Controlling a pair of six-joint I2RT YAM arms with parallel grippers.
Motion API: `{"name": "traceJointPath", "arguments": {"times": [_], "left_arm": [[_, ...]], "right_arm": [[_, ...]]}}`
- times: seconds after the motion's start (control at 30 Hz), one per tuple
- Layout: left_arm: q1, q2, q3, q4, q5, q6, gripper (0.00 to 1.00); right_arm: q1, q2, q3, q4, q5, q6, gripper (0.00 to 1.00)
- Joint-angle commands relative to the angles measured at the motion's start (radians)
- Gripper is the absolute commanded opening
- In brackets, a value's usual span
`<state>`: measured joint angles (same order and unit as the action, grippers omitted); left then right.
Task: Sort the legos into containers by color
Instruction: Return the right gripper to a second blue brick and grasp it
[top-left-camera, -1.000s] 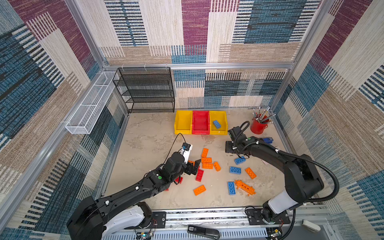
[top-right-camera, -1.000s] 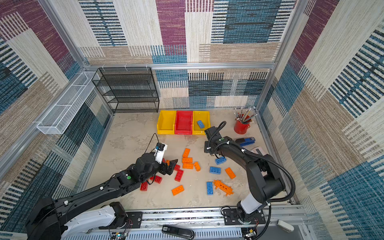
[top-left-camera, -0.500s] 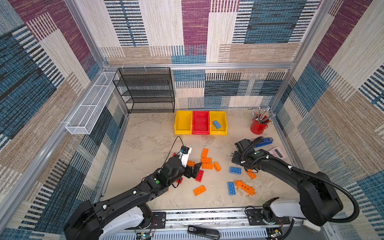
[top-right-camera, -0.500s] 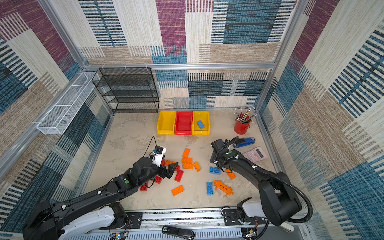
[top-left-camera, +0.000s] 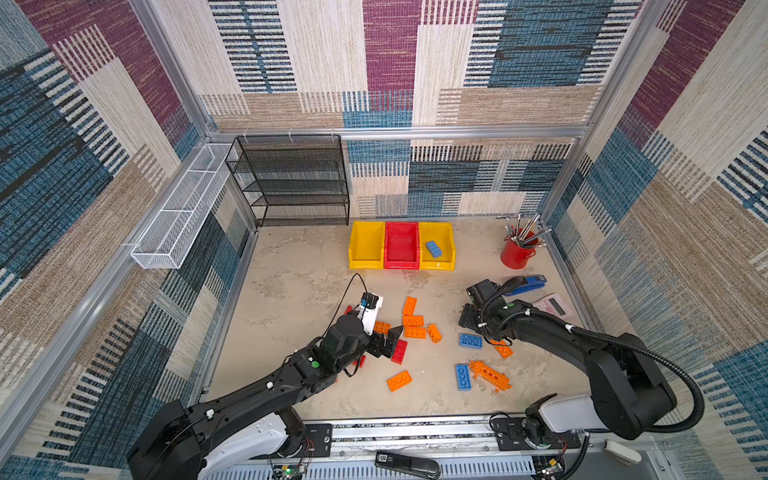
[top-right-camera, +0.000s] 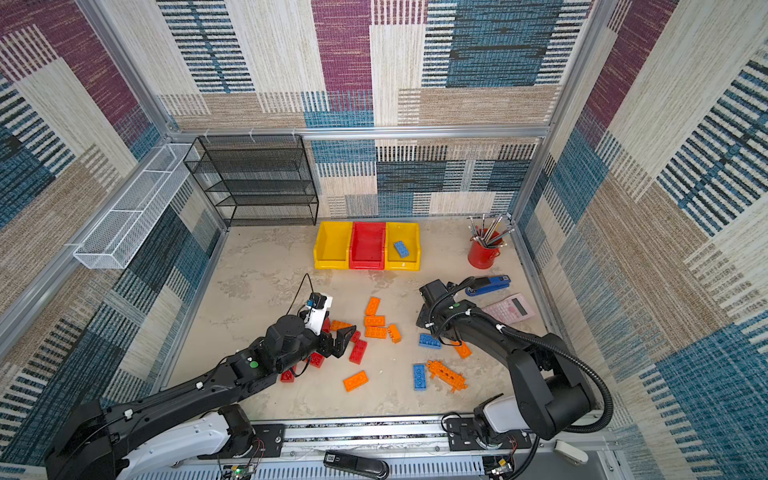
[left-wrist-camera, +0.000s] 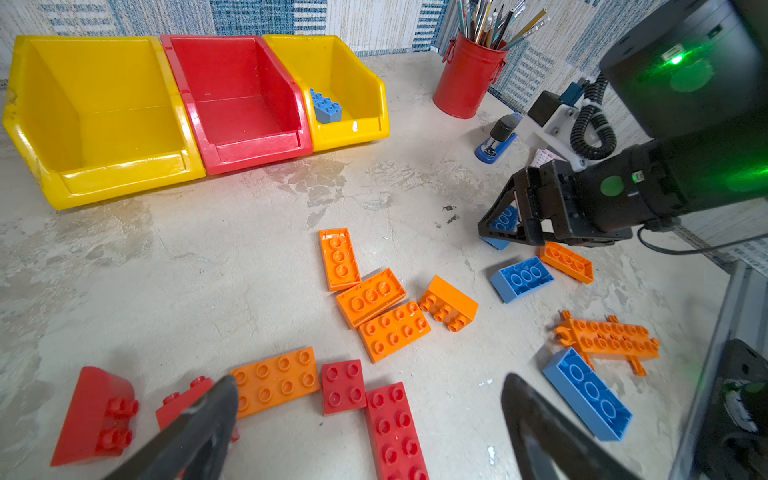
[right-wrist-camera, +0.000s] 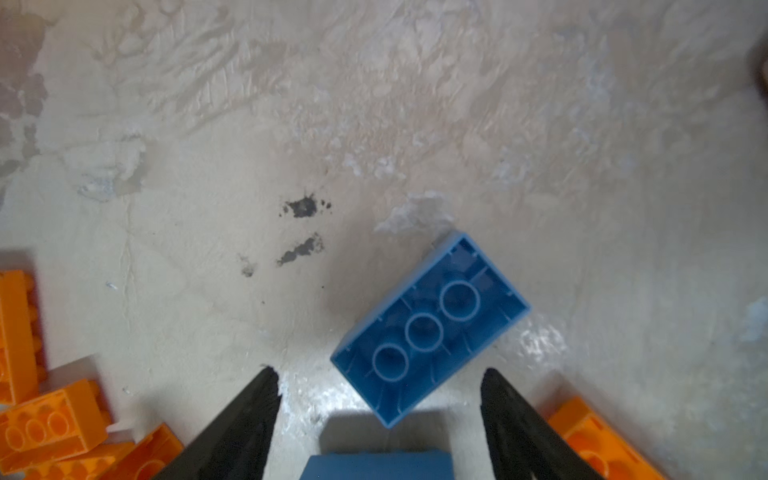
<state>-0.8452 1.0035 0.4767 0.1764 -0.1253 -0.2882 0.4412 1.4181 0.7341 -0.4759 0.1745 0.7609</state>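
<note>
Left tool (left-wrist-camera: 369, 380) seen wide open over red legos (left-wrist-camera: 395, 428), nothing gripped. Right tool (right-wrist-camera: 379, 370) parted, empty; upturned blue lego (right-wrist-camera: 428, 328) seen at its tips.

legos (top-left-camera: 413, 331), bins (top-left-camera: 401, 266) on mottled tabletop (top-left-camera: 299, 291)

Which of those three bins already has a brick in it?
The yellow bin nearest the red cup: one blue brick lies in it. The red bin and the other yellow bin hold nothing.
</note>
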Motion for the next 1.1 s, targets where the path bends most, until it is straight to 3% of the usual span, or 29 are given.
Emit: {"name": "traceJointPath", "arguments": {"times": [0.0,0.3,0.67,1.07], "left_arm": [[0.000,-0.008,0.000,0.018,-0.011,-0.006,0.99],[-0.001,-0.036,-0.008,-0.002,-0.039,-0.002,0.99],[0.000,-0.039,-0.013,0.005,-0.045,0.006,0.99],[0.000,-0.075,-0.034,-0.001,-0.045,-0.002,0.99]], "right_arm": [[0.001,0.020,0.016,0.063,-0.030,-0.018,0.78],[0.001,0.077,0.087,0.085,-0.054,-0.071,0.78],[0.001,0.008,0.075,-0.019,0.037,-0.024,0.79],[0.000,0.129,0.102,0.071,0.006,-0.018,0.79]]}}
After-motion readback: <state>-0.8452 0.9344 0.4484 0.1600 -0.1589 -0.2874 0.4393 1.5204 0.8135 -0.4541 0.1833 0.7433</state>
